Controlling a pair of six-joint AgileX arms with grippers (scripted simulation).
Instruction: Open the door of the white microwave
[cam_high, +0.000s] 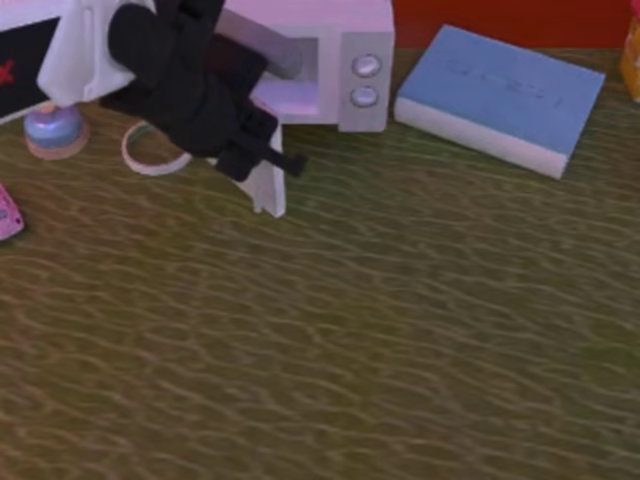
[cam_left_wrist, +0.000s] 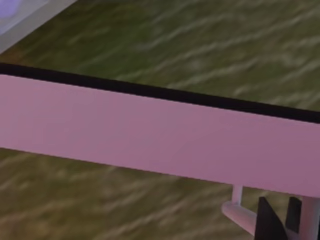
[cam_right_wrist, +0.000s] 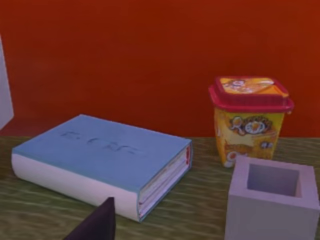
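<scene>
Door (cam_high: 268, 188) of the white microwave (cam_high: 350, 40) stands swung out toward the counter's middle in the top view, seen edge-on as a narrow white panel jutting from the box at the counter's (cam_high: 380, 330) far edge, left of centre. The cavity behind it lies bare, with the two silver knobs (cam_high: 365, 80) to its right. The left gripper (cam_high: 285, 162) sits right at the door's free edge, its dark fingers pinched on what looks like the door's handle, though the arm's black bulk hides most of the contact. A blue-covered book (cam_high: 500, 95) lies flat near the far right corner, well apart from the microwave. Near the far left edge sit a white ring (cam_high: 150, 155), a small round blue and tan object (cam_high: 53, 130) and a pink item (cam_high: 8, 212) cut off by the frame.

From the left wrist view, the door (cam_left_wrist: 150, 135) fills the middle as a broad pinkish band with a dark strip along one long side. The pale handle bar (cam_left_wrist: 239, 215) shows at a corner, with the left gripper's dark fingertips (cam_left_wrist: 265, 222) closed against it.

From the right wrist view, the book (cam_right_wrist: 100, 160) lies on the counter before a red wall, a yellow tub with a red lid (cam_right_wrist: 250, 120) stands near it, and a hollow white cube (cam_right_wrist: 272, 202) sits closer in. Only a dark sliver of the right gripper (cam_right_wrist: 97, 222) shows, and I cannot tell how its fingers stand.
</scene>
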